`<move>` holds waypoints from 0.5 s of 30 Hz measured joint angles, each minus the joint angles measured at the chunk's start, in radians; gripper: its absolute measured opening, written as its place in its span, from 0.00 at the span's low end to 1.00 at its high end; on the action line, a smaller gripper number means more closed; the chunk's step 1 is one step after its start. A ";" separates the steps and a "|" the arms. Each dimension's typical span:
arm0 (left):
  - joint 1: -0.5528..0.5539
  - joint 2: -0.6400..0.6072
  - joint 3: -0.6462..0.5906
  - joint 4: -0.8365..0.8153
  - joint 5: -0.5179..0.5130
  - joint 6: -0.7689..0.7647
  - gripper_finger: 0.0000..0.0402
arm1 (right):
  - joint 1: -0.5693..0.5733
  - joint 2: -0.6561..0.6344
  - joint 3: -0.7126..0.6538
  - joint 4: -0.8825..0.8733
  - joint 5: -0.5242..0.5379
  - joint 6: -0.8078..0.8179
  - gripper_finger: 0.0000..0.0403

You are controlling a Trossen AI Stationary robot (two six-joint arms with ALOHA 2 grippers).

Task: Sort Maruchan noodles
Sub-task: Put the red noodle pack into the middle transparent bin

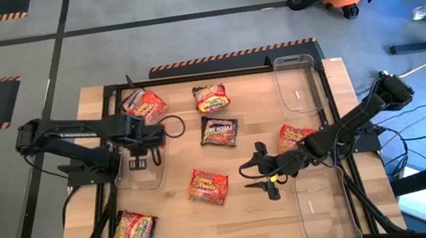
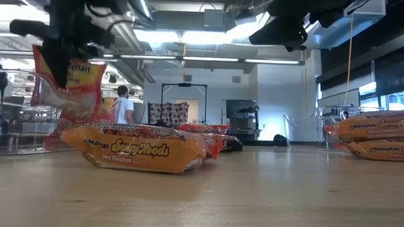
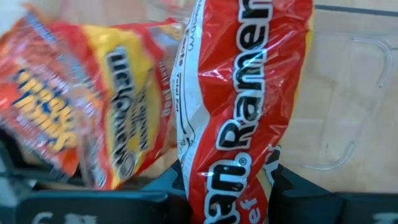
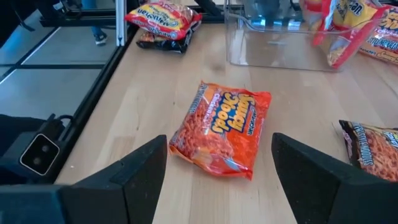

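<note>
Near the left edge of the table (image 1: 86, 228), the left pincer (image 1: 142, 156) hangs above a clear bin (image 1: 139, 178) and is clamped on a red ramen packet (image 3: 242, 99), which stands on end between the two fingers; in the low view this packet (image 2: 66, 75) is lifted off the table. A second, orange-and-yellow packet (image 3: 68, 99) shows just beside the held one in the left wrist view; whether it is inside the bin I cannot tell.

Toward the right side, the right pincer (image 1: 264, 175) hovers over the wood with its fingers wide apart and nothing between them. An orange spicy-chicken packet (image 4: 222, 126) lies flat on the table just in front of it, not touched.

Other packets lie loose on the table: two overlapping near the far left corner (image 1: 144, 105), one at the far middle (image 1: 212, 98), a dark maroon one (image 1: 219, 131) just below that, two stacked near the front left corner (image 1: 133, 232), and two stacked under the right arm (image 1: 295, 136). A clear bin at the far right corner (image 1: 296, 82) and another at the near right corner (image 1: 327, 216) stand along the right edge; what they hold is not clear from above.
</note>
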 joint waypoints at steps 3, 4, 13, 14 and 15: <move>0.043 0.006 -0.056 0.060 0.046 0.043 0.20 | 0.000 0.000 0.000 -0.003 -0.002 0.000 0.67; 0.056 0.005 -0.071 0.070 0.054 0.053 0.20 | 0.000 0.000 0.000 -0.003 -0.008 0.000 0.67; 0.184 0.005 -0.195 0.260 0.120 0.162 0.20 | 0.000 0.000 0.000 -0.005 -0.011 -0.017 0.67; 0.193 0.005 -0.205 0.270 0.118 0.162 0.21 | 0.000 0.000 0.000 -0.004 -0.011 -0.016 0.67; 0.201 0.005 -0.212 0.276 0.114 0.162 0.21 | 0.000 0.000 0.000 -0.004 -0.011 -0.016 0.67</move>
